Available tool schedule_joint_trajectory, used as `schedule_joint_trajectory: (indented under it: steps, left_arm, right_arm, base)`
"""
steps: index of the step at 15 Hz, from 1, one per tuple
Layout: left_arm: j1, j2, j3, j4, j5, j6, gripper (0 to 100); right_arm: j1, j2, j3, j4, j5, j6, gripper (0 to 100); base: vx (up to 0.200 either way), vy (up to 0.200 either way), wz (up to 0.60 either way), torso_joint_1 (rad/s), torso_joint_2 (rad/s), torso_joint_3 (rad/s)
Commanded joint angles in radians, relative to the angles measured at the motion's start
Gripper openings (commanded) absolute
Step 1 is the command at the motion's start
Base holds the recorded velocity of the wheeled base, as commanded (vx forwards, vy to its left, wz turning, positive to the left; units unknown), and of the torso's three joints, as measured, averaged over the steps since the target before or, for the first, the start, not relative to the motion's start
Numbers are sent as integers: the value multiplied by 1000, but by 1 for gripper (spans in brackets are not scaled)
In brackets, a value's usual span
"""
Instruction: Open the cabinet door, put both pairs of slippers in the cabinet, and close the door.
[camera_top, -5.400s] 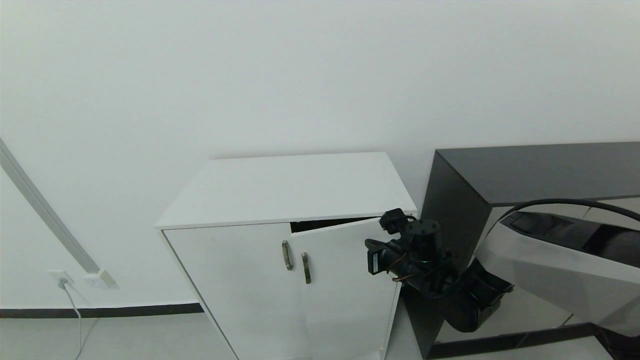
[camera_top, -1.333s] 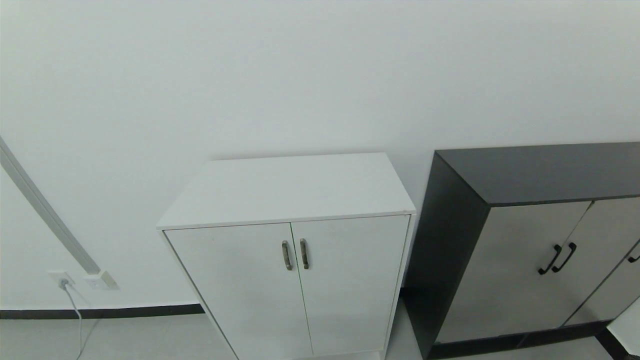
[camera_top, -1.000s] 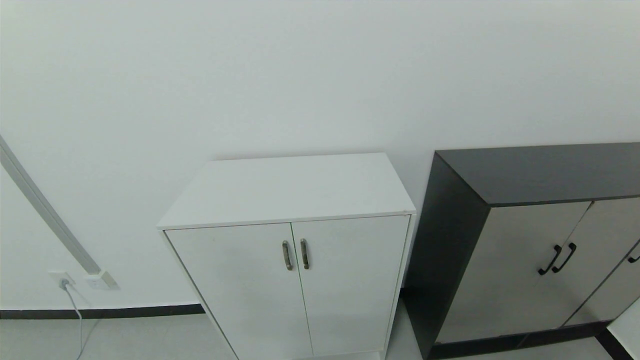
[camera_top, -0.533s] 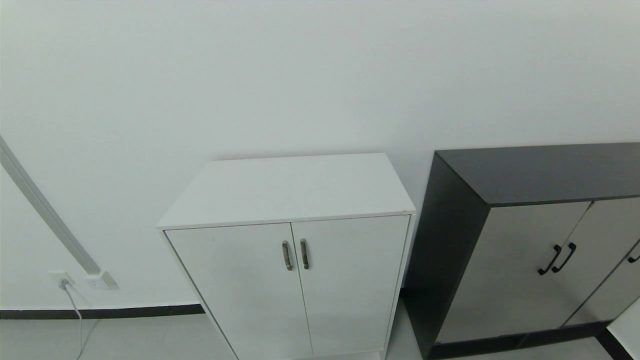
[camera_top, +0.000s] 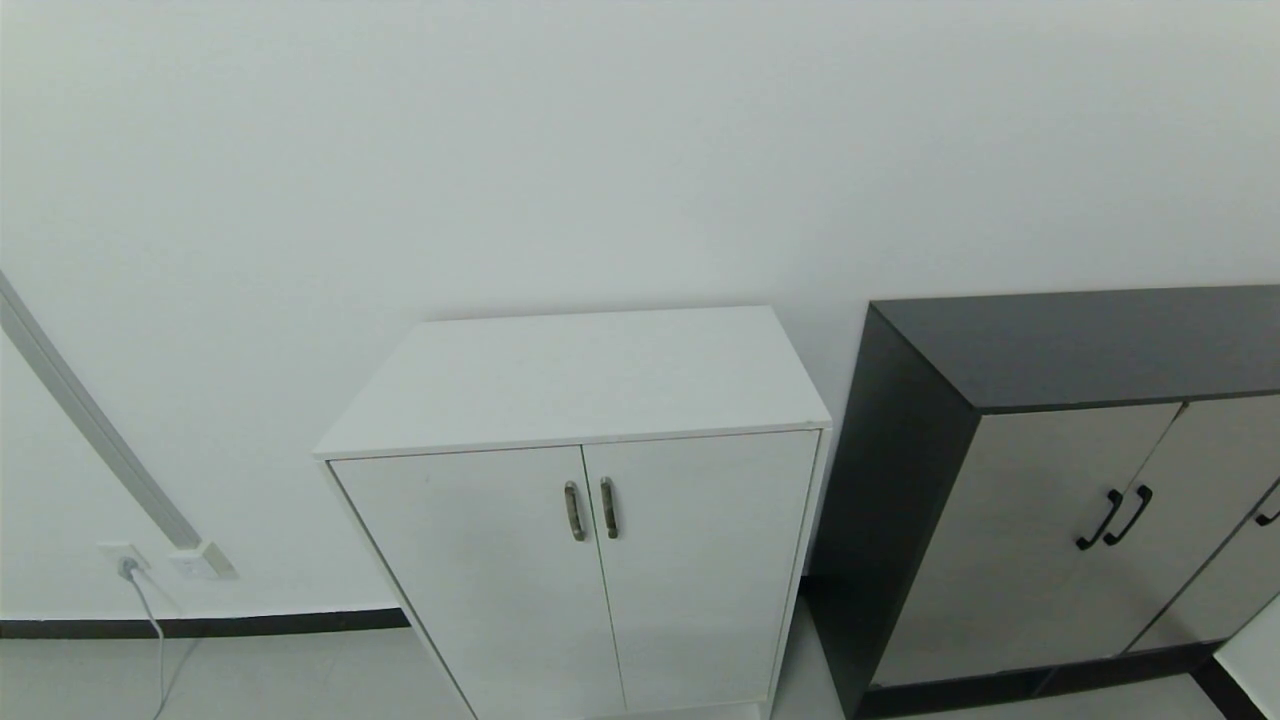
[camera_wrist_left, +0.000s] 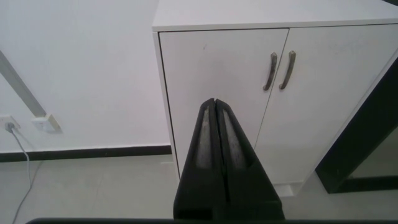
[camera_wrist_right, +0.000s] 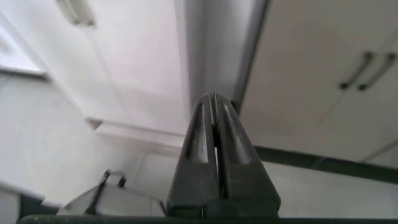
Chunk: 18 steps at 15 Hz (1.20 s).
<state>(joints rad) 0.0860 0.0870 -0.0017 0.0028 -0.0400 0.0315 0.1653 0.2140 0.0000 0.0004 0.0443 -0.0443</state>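
The white cabinet stands against the wall with both doors shut flush. Its two metal handles sit side by side at the middle seam. In the left wrist view my left gripper is shut with nothing in it, hanging a little way in front of the cabinet's left door, with the handles off to one side. My right gripper is shut and empty too, low above the floor before the gap between the white cabinet and its dark neighbour.
A black cabinet with grey doors and black handles stands close to the right of the white one. A wall socket with a cable and a slanted rail are at the left. Grey floor lies in front.
Five seconds ago the right door stood ajar with my right arm at it. The door is now shut and the arm has left the head view. Neither cabinet has moved in the last second.
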Motion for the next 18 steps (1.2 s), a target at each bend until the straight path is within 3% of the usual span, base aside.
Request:
schedule_joint_trajectory:
  steps: [1,14,18]
  left_arm:
    - [0,0,0,0,0,-1,0]
    - [0,0,0,0,0,1,0]
    - [1,0,0,0,0,-1,0]
  right_arm:
    - [-58,-22,0,0,2,-2,0]
    - [-104,-125,-2,1,-1,15,0]
    - [-194,-157,0,0,-1,-2,0]
  base:
    - [0,0,0,0,0,0]
    - [0,0,0,0,0,0]
    - [0,0,0,0,0,0]
